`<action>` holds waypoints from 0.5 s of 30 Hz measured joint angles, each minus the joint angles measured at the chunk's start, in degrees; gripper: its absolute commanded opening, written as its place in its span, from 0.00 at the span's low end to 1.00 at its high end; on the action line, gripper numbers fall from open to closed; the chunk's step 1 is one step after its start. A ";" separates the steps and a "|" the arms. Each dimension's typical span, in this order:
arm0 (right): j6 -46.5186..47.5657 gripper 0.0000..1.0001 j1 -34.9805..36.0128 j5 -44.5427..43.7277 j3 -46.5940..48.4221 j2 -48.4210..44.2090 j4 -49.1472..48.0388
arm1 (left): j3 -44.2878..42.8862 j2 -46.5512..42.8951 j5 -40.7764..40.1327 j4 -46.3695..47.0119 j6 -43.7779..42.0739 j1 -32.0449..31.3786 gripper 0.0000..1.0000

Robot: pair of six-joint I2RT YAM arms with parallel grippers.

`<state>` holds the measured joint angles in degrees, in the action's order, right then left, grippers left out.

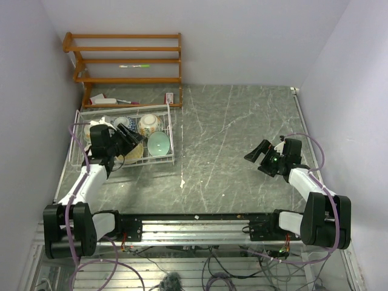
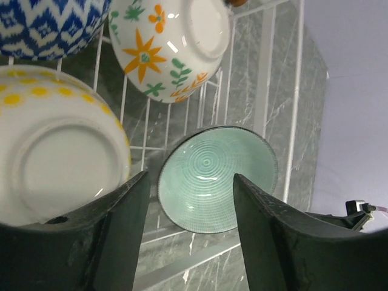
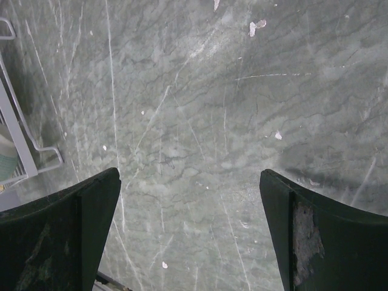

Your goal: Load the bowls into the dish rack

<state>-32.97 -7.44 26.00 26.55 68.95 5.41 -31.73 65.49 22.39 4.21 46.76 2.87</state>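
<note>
The white wire dish rack [image 1: 170, 130] stands at the left of the table, with several bowls inside it. In the left wrist view I see a plain teal bowl [image 2: 218, 176] tilted on its side, an upturned yellow-dotted bowl [image 2: 54, 157], an orange floral bowl [image 2: 170, 48] and a blue zigzag bowl [image 2: 42, 24] on the rack's wires [image 2: 297, 91]. My left gripper [image 2: 191, 179] hangs open over the rack [image 1: 130, 142], nothing between its fingers; the teal bowl lies beyond them and the yellow-dotted bowl sits right beside the left finger. My right gripper [image 1: 262, 153] is open above bare table [image 3: 191, 176].
A brown wooden shelf [image 1: 124, 60] stands against the back wall behind the rack, with small items at its foot [image 1: 106, 99]. Walls close in on both sides. A white scrap [image 1: 182, 180] lies on the table. The rack's corner [image 3: 18, 139] shows left of the right gripper.
</note>
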 measured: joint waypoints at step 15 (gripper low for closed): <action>0.09 0.98 0.00 -0.02 0.13 -1.07 0.66 | -9.73 -4.15 -1.86 -7.74 -6.47 -0.74 0.84</action>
<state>-32.88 -7.44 25.98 26.68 67.88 6.07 -41.45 61.34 20.53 -3.53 40.29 2.13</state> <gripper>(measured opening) 0.991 0.841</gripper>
